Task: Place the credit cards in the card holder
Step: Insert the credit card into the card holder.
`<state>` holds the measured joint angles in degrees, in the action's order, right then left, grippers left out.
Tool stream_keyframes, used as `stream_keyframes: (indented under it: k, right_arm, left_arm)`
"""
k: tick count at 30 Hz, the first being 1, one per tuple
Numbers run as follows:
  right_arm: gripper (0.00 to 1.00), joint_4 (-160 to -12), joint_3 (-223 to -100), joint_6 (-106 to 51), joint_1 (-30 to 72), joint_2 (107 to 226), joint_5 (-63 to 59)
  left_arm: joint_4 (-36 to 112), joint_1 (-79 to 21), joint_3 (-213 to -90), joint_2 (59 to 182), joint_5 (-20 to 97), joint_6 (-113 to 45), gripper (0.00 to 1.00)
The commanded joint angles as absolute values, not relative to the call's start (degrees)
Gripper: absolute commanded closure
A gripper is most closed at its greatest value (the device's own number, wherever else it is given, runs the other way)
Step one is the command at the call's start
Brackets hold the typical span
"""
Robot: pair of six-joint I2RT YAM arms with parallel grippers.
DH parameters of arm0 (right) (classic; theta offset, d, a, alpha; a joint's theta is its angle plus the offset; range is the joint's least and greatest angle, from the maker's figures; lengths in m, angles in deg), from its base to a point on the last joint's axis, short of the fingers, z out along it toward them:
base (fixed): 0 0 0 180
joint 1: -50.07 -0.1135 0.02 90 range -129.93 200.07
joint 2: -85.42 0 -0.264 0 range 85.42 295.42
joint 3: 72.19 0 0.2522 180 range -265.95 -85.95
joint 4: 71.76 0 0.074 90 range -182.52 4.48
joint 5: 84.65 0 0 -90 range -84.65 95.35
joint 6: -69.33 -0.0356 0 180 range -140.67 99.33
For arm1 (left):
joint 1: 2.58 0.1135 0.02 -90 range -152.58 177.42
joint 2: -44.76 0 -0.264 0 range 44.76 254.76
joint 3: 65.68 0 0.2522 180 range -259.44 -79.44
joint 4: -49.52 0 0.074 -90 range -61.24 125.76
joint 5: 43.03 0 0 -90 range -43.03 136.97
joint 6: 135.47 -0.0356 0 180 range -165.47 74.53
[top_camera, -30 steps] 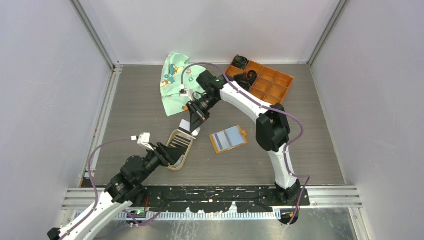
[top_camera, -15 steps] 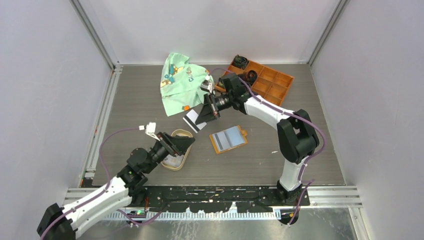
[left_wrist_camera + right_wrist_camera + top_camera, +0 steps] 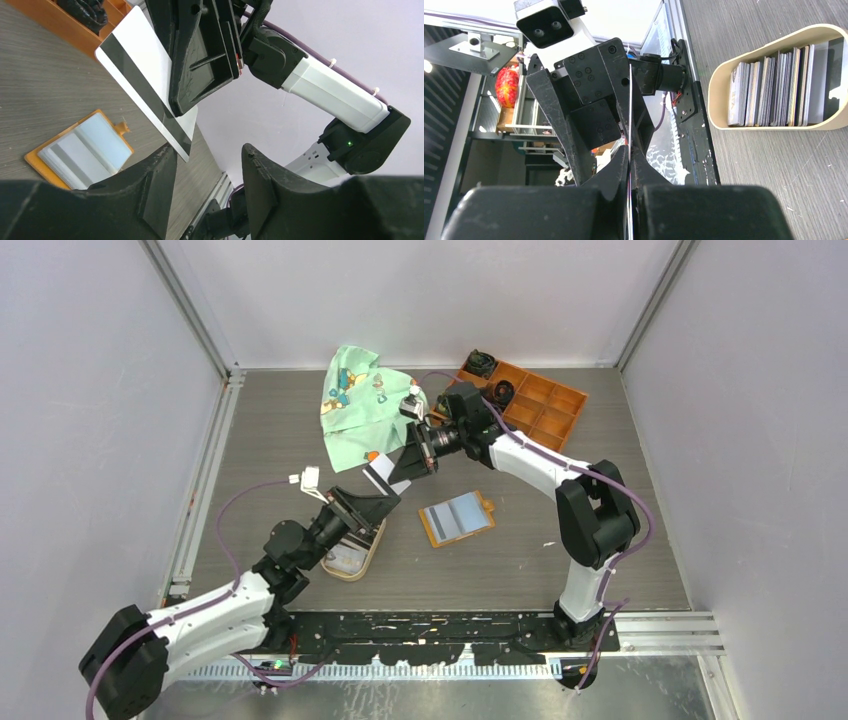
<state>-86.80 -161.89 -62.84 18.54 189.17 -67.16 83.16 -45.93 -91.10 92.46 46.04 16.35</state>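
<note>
1. The left gripper (image 3: 378, 503) reaches up over the dish (image 3: 716, 97). Its jaws stand apart, one on each side of the card's lower corner, and I cannot tell whether either touches it. This looks like the receiving side of a handover.
2. The dish lies on the table just under that arm. The remaining cards (image 3: 774, 85) stand on edge in a row inside it, probably so that a single edge can be pinched.
3. The card (image 3: 142, 55) is white with a black stripe. It hangs in the air between the two grippers, tilted, with its free end toward the left jaws.
4. The right gripper (image 3: 402, 468) is clamped flat on the card's upper end. That leaves the rest of the card bare for the other arm to take.
5. The holder (image 3: 457, 519) lies open on the table, to the right of the dish and well apart from the card. Its pale slots face up, ready for a card to slide in. A striped card is visibly in it.
6. The table (image 3: 280, 450) is grey wood grain. A green cloth (image 3: 355, 405) and an orange tray (image 3: 545, 405) sit at the far side.
7. Plain pale walls (image 3: 100, 390) close in the left, right and back, with metal rails at the corners.
</note>
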Motion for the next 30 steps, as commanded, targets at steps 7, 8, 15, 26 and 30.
stream_keyframes:
  k: [7,8,15,26,30]
  right_arm:
    - [0.99,-84.03,-161.36,-61.63,18.51,184.35,-69.93]
    - [0.99,-84.03,-161.42,-61.58,18.47,184.31,-70.04]
    - [0.97,-84.39,-160.68,-59.4,18.56,183.29,-70.06]
    - [0.39,-115.08,-165.63,-23.52,25.08,178.82,-63.8]
    - [0.39,-112.51,-162.3,-23.25,27.12,176.64,-63.86]
  left_arm:
    - [90.49,-45.25,-95.47,96.15,48.46,17.2,0.56]
    - [90.63,-45.17,-95.83,96.87,48.31,17.24,0.58]
    - [93.69,-44.34,-97.34,101.25,45.33,17.82,0.98]
    - [93.28,-41.57,-98.03,107.33,30.21,13.77,1.0]
    - [99.74,-41.17,-100.45,114.44,20.9,14.63,1.0]
